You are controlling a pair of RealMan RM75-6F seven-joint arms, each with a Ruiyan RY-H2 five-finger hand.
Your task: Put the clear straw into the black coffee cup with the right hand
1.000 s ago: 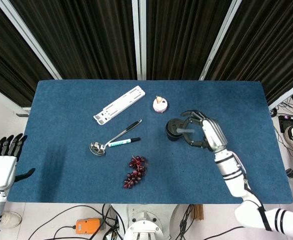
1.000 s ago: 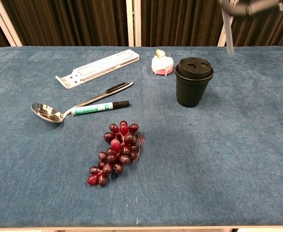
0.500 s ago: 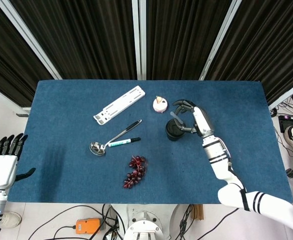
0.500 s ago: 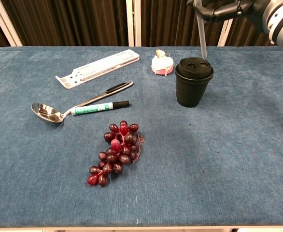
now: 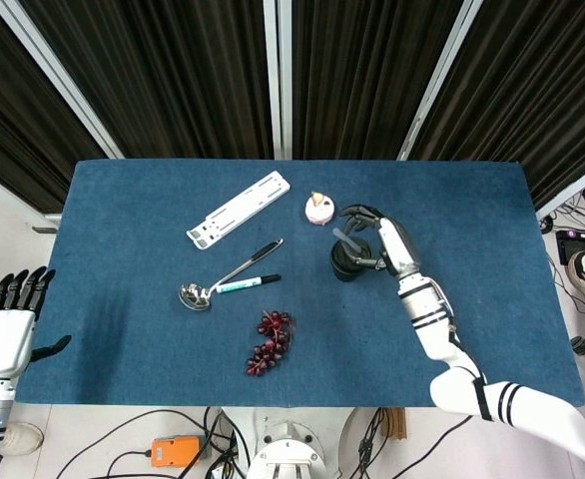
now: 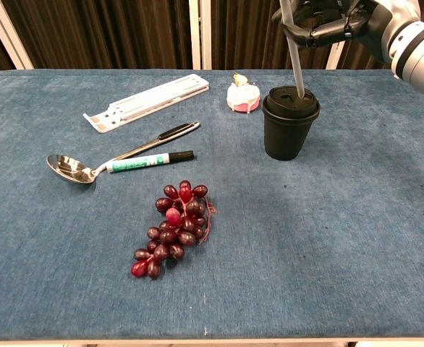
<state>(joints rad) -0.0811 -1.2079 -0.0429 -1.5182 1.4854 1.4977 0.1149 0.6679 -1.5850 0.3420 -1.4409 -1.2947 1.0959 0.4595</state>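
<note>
Nearly done: thin clear plastic straw [image 6: 294, 61] gripped in right hand [image 6: 326, 20] fingers, tip at lid of black lidded coffee cup [image 6: 290, 123], yet to push in and release; left hand [image 5: 9, 324] open, idle.

The right hand [image 5: 380, 239] holds the clear straw [image 5: 348, 239] in its fingers [image 5: 357, 214]. The black coffee cup [image 5: 346, 264] sits just under those fingers. The left hand [image 5: 5, 327] hangs off the table [image 5: 123, 319] edge, fingers apart.

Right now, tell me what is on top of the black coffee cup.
A black lid covers the black coffee cup. The clear straw's tip meets the lid; the cup's inside is hidden.
</note>
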